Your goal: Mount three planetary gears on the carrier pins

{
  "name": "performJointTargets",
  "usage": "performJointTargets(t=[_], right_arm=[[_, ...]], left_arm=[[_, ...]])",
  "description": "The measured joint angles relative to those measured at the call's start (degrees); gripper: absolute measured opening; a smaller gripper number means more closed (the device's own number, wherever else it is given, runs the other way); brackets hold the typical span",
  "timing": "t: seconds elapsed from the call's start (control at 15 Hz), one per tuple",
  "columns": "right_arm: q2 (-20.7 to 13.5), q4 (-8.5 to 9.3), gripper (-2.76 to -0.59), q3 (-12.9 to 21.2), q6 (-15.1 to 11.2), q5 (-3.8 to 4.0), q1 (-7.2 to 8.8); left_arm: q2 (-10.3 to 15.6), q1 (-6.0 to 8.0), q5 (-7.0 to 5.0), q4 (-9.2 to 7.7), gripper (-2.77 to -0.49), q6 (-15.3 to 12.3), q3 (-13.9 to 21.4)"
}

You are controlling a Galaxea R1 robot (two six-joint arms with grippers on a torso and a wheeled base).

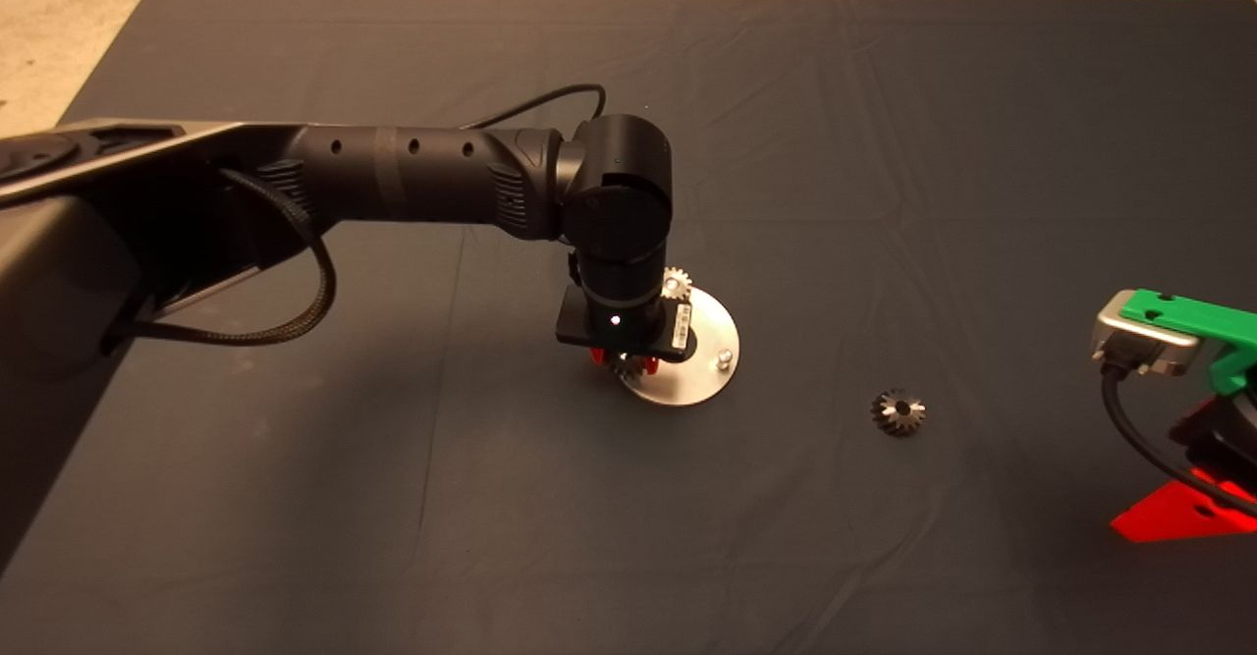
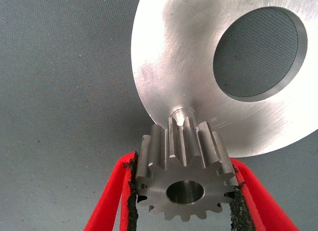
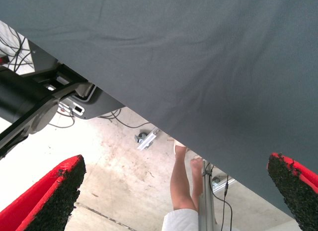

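Planetary gear (image 2: 185, 171) is clamped in the left tool (image 2: 185, 201), right over a carrier pin (image 2: 181, 113) at the disc (image 2: 169, 67) rim near mid-tabletop (image 1: 884, 144). Only the wrist view shows that pin; overhead the arm hides it but shows one gear (image 1: 676, 284) mounted, a bare pin (image 1: 725, 356), and a darker gear (image 1: 898, 411) lying loose toward the right edge. Right tool (image 3: 174, 191) sits parked there, fingers wide apart.
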State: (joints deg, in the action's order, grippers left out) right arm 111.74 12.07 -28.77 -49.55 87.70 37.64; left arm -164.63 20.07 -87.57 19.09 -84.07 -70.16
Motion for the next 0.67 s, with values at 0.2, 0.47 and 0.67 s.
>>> performJointTargets(t=[0.2, 0.47, 0.67], right_arm=[[0.0, 0.00, -0.63, 0.0, 0.0, -0.02, 0.00], [0.0, 0.00, -0.63, 0.0, 0.0, -0.02, 0.00], [0.0, 0.00, -0.63, 0.0, 0.0, 0.00, 0.00]], left_arm=[[-0.4, 0.16, -0.25, 0.04, -2.32, 0.2, -0.4], [-0.9, 0.05, -0.14, 0.41, -2.32, 0.2, -1.0], [-1.1, -0.52, -0.13, 0.85, -2.32, 0.2, -1.1]])
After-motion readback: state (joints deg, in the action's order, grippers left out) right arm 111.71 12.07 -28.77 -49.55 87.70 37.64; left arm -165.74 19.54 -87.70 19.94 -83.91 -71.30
